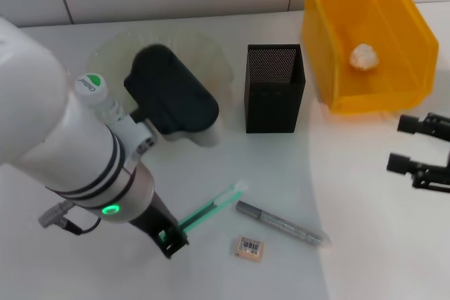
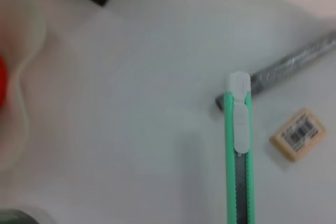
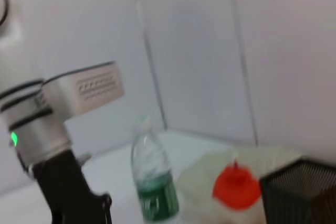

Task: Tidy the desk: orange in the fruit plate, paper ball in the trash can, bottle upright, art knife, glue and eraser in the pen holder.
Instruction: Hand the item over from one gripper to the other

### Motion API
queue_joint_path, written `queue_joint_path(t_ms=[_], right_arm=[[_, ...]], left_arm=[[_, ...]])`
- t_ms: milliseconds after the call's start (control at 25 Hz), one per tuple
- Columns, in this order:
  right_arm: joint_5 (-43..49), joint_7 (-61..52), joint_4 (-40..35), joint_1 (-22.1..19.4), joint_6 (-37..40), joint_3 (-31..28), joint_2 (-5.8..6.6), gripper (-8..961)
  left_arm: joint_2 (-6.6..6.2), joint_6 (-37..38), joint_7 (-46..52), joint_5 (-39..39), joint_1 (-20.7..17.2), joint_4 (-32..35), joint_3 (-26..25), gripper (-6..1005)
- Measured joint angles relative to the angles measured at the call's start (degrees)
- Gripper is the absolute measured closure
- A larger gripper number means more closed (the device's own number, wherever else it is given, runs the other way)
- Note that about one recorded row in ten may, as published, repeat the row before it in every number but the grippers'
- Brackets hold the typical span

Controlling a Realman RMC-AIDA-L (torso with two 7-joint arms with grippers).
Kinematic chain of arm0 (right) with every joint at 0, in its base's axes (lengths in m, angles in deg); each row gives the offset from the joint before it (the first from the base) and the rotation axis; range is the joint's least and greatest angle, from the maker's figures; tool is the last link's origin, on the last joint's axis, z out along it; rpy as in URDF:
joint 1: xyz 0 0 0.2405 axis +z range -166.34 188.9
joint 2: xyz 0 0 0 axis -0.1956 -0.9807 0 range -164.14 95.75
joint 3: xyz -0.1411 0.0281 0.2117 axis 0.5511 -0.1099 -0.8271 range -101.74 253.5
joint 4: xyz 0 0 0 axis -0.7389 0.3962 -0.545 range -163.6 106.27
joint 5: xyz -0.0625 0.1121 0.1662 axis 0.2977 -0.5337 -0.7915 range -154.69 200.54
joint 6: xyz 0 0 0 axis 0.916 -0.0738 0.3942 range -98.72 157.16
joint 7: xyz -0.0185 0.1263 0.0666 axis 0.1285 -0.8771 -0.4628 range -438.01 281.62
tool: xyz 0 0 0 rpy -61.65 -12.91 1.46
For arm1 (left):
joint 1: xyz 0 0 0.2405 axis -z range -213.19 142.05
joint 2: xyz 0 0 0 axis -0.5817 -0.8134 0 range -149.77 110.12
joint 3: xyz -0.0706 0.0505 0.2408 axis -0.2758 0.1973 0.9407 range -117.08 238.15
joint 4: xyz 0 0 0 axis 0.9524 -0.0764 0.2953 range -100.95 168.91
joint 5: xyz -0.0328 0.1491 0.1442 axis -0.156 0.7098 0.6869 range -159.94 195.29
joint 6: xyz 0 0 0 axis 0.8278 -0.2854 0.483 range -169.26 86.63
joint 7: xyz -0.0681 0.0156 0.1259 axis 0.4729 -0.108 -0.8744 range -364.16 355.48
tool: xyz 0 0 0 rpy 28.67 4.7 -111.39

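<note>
Nearest to the robot, the left pincer point(image 1: 172, 235) is sitting low over the white tabletop point(image 1: 281, 272), its dark fingers closing around the near end of the green art knife point(image 1: 207, 210), which is held up off the table and pointing away to the right. Just right of the knife, the tan eraser point(image 1: 249, 246) is resting on the tabletop with its barcode sticker facing up, and a grey pen-like stick point(image 1: 279, 222) (possibly the glue, I cannot tell) is lying slantwise just beyond it, its left end almost meeting the knife's tip. At the right edge, the right pincer point(image 1: 408, 144) is moving above the tabletop, its black fingers standing apart and holding nothing.

Further back on the left, the bottle point(image 3: 152, 177) is standing upright, its green-marked cap showing beside the left arm. Behind it, the fruit plate point(image 1: 218, 57) is sitting largely hidden by the arm's black wrist housing; the orange point(image 3: 236, 186) is lying inside it. The pen holder point(image 1: 274, 89) is standing to the right of the plate. Farthest right, the trash can point(image 1: 330, 47) is holding the paper ball point(image 1: 364, 56).
</note>
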Motion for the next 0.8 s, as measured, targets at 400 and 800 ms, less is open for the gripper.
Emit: queue_joint_path(t_ms=[400,800], right_arm=[[-9.13,3.21,6.90,-0.17,6.99,-6.45,-0.12,159],[-9.55,4.66,7.66,-0.24,13.01,-6.75,1.66,159]], left_arm=[[-0.23,-11.98,-3.40,-0.39,-7.65,13.93,-0.75,818],[-0.50,-29.62,-37.01,-31.33,-17.55,10.55,-7.99,818]])
